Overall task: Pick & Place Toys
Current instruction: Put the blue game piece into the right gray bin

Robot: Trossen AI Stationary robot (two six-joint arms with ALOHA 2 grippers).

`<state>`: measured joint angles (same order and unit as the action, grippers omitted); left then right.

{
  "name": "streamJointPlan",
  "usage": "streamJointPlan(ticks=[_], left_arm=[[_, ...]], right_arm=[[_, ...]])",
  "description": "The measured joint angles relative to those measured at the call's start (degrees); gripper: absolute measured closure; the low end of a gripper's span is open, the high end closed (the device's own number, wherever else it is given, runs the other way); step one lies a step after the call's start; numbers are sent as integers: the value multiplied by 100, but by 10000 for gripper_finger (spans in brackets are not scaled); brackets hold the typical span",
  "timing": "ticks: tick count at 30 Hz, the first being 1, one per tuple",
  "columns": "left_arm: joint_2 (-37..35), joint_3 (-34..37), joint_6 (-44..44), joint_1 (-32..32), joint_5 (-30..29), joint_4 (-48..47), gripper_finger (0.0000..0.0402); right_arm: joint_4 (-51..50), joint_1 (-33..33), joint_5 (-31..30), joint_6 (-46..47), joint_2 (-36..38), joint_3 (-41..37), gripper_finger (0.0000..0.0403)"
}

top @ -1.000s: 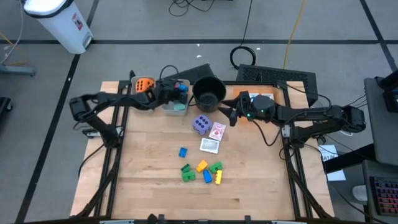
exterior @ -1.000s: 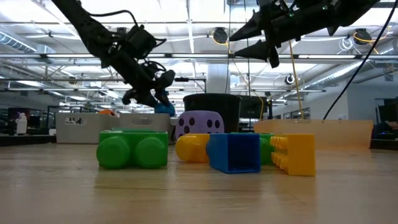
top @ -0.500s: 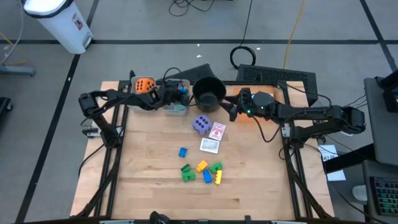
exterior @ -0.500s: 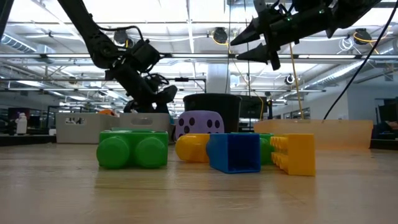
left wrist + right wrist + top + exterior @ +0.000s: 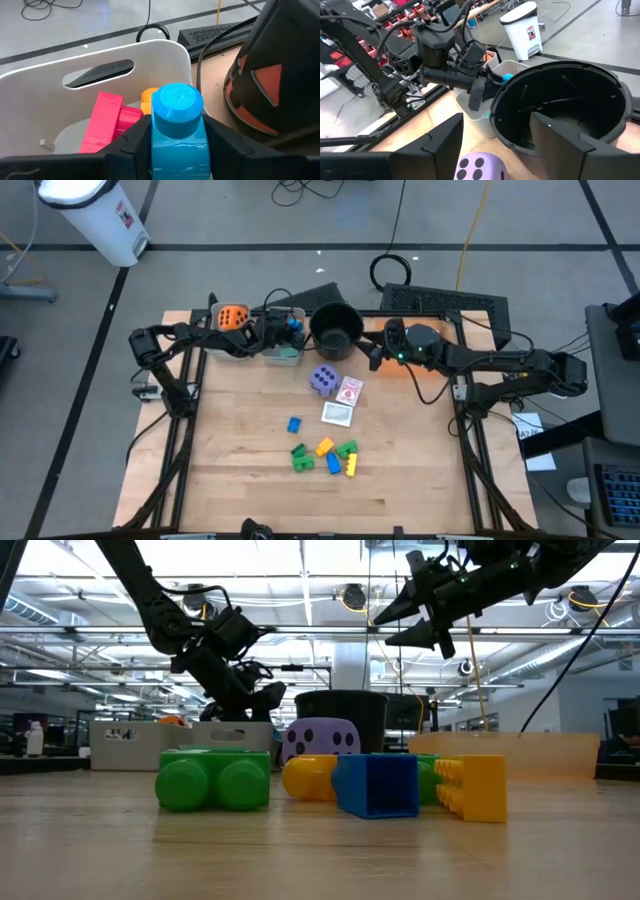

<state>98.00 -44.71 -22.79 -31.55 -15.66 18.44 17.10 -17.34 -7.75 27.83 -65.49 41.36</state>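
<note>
My left gripper reaches from the table's left over a grey bin at the far edge and is shut on a blue block. A red block and an orange piece lie in that bin. My right gripper hangs open in the air beside the round black pot, with nothing between its fingers. A purple die, two picture cards, a lone blue block and a cluster of coloured blocks rest on the wooden table. My left gripper pinches the blue block by its two opposite sides, one finger on each. The fingers slant down from the table's left, and the block's round stud points ahead of them. The block is over the bin's inside; whether it touches the floor there is hidden.
A second bin at the far left holds an orange die. The pot stands between the two grippers. In the low view the green, blue and yellow blocks stand close in front. Bare wood lies toward the near edge.
My left gripper has sunk toward the grey bin with the blue block still between its fingers, reaching a little farther over the bin. My right gripper has swung slightly toward the table's far edge, still open.
</note>
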Motion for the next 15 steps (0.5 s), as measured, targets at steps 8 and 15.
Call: streamJointPlan(ticks=[8,15], left_arm=[[2,0,-8,0,2,-9,199],[-115,9,-12,-3,142,-53,170]], right_arm=[[13,0,22,-66,0,0,177],[12,2,27,-47,0,0,177]])
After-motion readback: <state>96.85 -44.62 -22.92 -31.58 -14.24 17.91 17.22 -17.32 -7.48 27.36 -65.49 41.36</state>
